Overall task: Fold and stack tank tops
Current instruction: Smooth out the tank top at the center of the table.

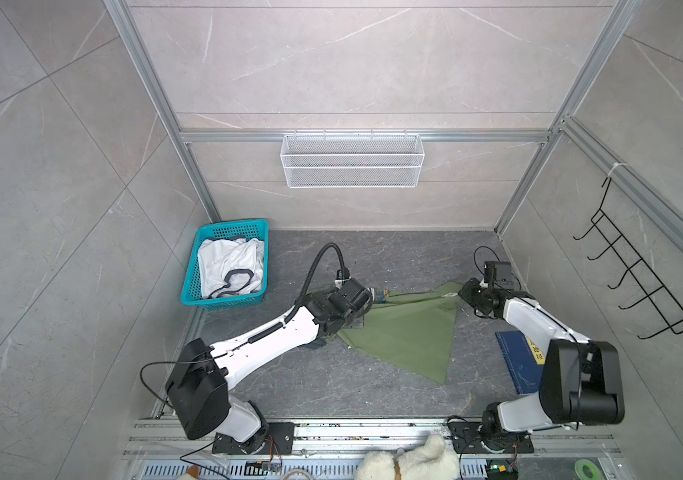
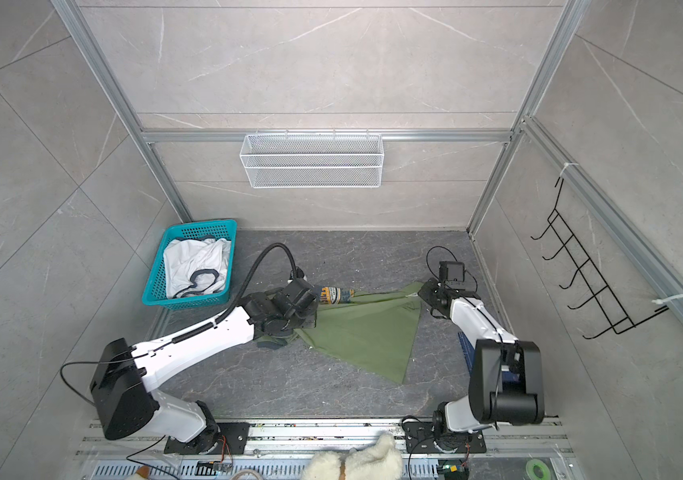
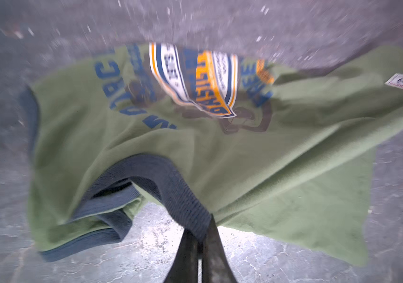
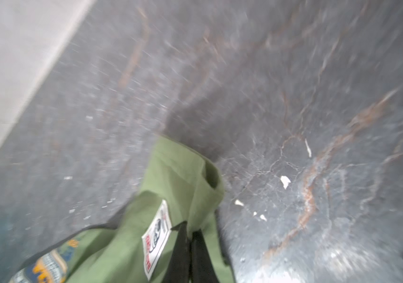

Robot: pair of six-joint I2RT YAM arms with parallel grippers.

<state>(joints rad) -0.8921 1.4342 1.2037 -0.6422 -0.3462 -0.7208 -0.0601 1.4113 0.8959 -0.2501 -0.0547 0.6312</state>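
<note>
The olive green tank top (image 1: 408,332) (image 2: 368,332) stretches between both grippers over the dark floor, and one corner trails toward the front. My left gripper (image 3: 201,227) is shut on its navy trim, beside the navy-orange badge print (image 3: 202,80). In both top views the left gripper (image 1: 366,303) (image 2: 316,305) holds the top partway along its trim. My right gripper (image 4: 190,229) is shut on a green fold next to the small white label (image 4: 157,235). It holds the right end (image 1: 462,291) (image 2: 422,293). The white tank top (image 1: 229,266) (image 2: 196,264) lies crumpled in the basket.
A teal basket (image 1: 192,274) stands at the back left. A flat dark blue book (image 1: 518,357) lies under the right arm. A white plush toy (image 1: 410,461) sits at the front rail. A wire basket (image 1: 352,160) hangs on the back wall, and a black hook rack (image 1: 639,282) on the right wall.
</note>
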